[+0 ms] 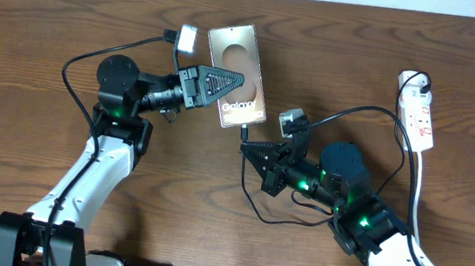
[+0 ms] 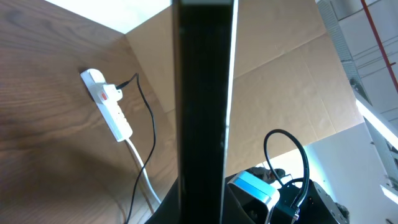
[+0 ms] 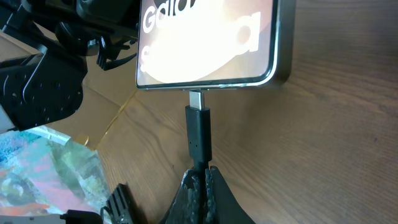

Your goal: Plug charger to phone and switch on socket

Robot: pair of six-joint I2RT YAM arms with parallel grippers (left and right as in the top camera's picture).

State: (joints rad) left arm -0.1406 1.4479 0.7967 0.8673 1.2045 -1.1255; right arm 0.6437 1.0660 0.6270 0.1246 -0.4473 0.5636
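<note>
The phone [image 1: 233, 45] is held off the table, tilted, with my left gripper [image 1: 239, 79] shut across its grey-gold "Galaxy" face. In the left wrist view it shows edge-on as a dark vertical bar [image 2: 202, 112]. My right gripper [image 1: 247, 147] is shut on the charger just behind its black connector [image 3: 199, 134]. The connector's metal tip [image 3: 196, 98] meets the port in the phone's [image 3: 208, 43] bottom edge; how far in it sits I cannot tell. The thin black cable [image 1: 353, 114] runs right to a plug [image 1: 417, 80] in the white socket [image 1: 418, 111], which lies at the far right.
The socket's white cord [image 1: 416, 194] trails toward the front right, beside my right arm [image 1: 361, 210]. My left arm [image 1: 119, 95] reaches in from the front left. A cardboard wall [image 2: 280, 81] stands behind the socket [image 2: 109, 106] in the left wrist view.
</note>
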